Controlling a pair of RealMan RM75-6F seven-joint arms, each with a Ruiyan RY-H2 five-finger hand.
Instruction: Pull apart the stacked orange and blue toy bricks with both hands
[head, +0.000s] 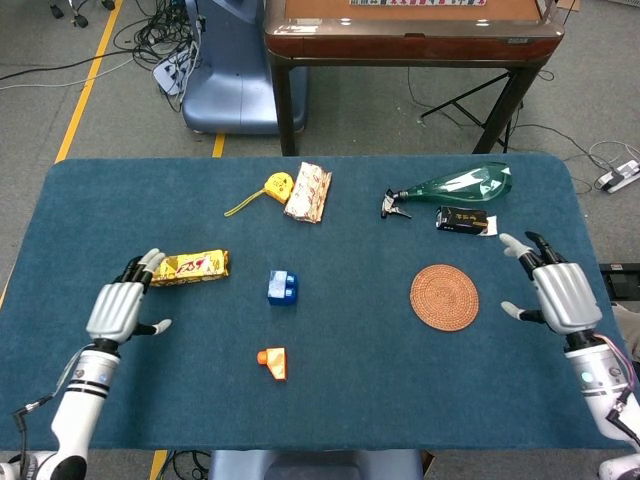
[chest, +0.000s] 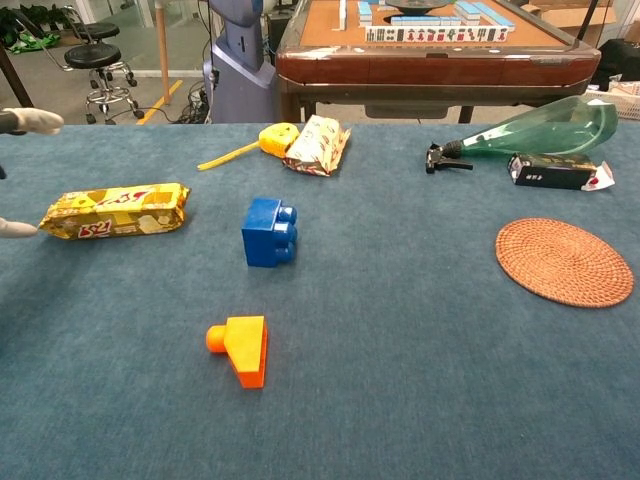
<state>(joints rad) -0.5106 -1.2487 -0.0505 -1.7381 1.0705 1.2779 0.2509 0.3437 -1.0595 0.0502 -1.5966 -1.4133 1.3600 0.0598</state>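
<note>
Only the head view shows right hand (head: 565, 297).

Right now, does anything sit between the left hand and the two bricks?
Nothing visible does. The left hand is open at the table's left edge; bare cloth lies between it and the blue brick and orange brick. The yellow snack packet lies just above that path, by the fingers.
</note>
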